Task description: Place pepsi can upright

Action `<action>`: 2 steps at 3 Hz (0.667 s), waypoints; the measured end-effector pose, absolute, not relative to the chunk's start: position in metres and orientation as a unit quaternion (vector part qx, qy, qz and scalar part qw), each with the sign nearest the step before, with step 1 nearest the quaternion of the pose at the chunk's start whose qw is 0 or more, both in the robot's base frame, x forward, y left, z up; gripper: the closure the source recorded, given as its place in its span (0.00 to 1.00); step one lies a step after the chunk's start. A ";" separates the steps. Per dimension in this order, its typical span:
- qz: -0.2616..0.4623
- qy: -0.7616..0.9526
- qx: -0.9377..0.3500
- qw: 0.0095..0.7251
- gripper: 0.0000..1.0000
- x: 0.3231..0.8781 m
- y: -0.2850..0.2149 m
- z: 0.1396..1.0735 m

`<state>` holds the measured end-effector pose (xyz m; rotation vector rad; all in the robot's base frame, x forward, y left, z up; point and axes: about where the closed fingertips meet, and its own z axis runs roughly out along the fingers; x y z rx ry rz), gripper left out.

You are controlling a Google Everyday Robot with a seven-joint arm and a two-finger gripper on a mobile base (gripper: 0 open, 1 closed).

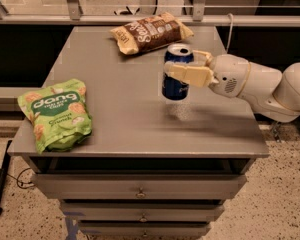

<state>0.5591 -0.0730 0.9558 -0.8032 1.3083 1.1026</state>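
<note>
The pepsi can [174,86] is dark blue with a silver top and stands upright in the air a little above the grey table [125,119], right of its middle. My gripper [182,66] reaches in from the right on a white arm [255,84]. It is shut on the can's upper half, one cream finger [187,75] across the front of the can. The can's shadow lies on the table just below it.
A green Dang snack bag [55,113] lies at the table's front left. A brown snack bag [150,32] lies at the back middle, just behind the can. Drawers are below the tabletop. A rail runs behind the table.
</note>
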 end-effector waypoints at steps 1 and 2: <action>0.471 0.559 -0.350 0.586 1.00 0.555 -0.071 0.941; 0.471 0.552 -0.364 0.584 0.82 0.550 -0.066 0.930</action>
